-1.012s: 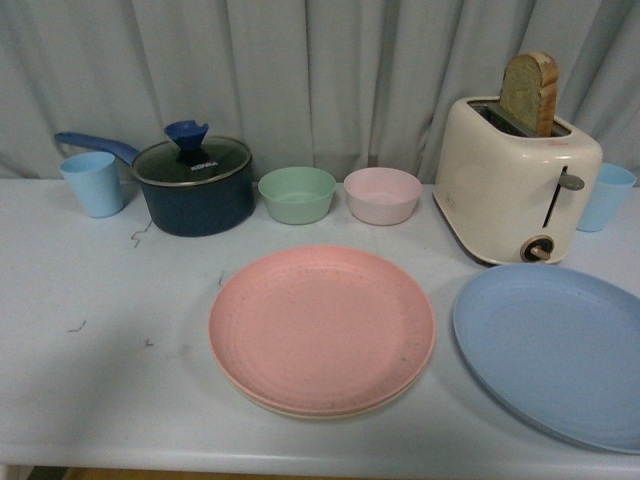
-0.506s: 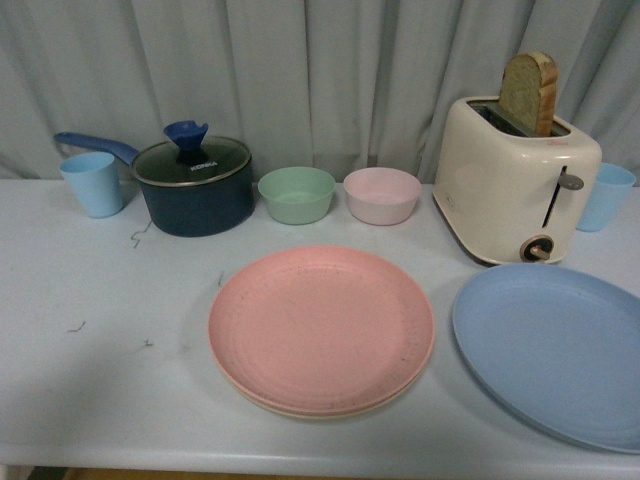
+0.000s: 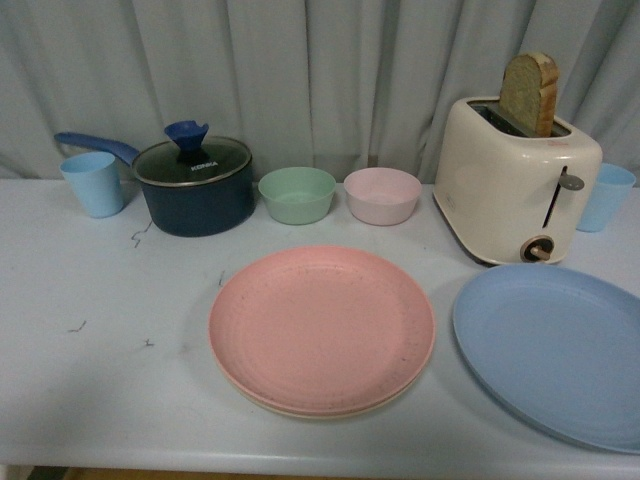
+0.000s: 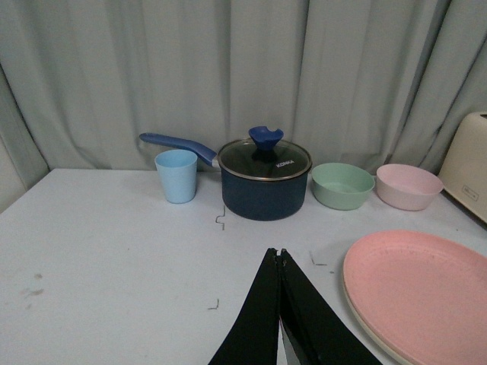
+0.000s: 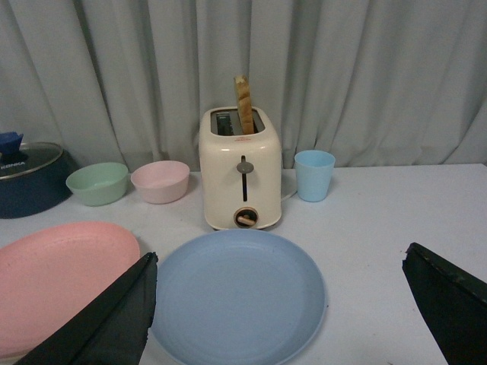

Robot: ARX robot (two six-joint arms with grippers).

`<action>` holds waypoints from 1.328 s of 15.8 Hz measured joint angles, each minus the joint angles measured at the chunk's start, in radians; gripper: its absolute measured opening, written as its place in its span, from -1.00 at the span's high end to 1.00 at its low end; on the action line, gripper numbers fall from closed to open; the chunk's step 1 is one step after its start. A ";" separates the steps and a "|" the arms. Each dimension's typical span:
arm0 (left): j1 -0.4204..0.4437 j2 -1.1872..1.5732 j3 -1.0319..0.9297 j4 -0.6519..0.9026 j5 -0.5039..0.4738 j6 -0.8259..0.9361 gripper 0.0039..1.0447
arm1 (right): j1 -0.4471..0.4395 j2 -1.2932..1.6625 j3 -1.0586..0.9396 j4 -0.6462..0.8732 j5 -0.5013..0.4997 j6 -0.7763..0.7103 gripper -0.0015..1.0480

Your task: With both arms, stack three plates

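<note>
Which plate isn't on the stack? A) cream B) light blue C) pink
B: the light blue plate lies alone in front of the toaster, while the pink plate sits on the cream plate, of which only the rim shows.

There are a pink plate [image 3: 322, 328], cream-beige plate [image 3: 320, 413], light blue plate [image 3: 555, 350], navy pot [image 3: 195, 195] and cream toaster [image 3: 510, 185].
</note>
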 joint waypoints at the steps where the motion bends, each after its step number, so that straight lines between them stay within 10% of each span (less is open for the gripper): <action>1: 0.000 -0.041 0.000 -0.036 0.000 0.000 0.97 | 0.000 0.000 0.000 0.000 0.000 0.000 -0.87; 17: 0.000 -0.493 0.000 -0.501 0.001 0.000 0.93 | 0.000 0.000 0.000 0.000 0.000 0.000 -0.87; 19: 0.000 -0.493 0.000 -0.496 0.000 0.000 0.41 | -0.016 0.018 0.018 -0.071 -0.045 -0.003 -0.87; 21: 0.000 -0.493 0.000 -0.496 -0.002 0.000 -0.04 | -0.082 0.391 0.167 -0.175 -0.293 0.029 -0.87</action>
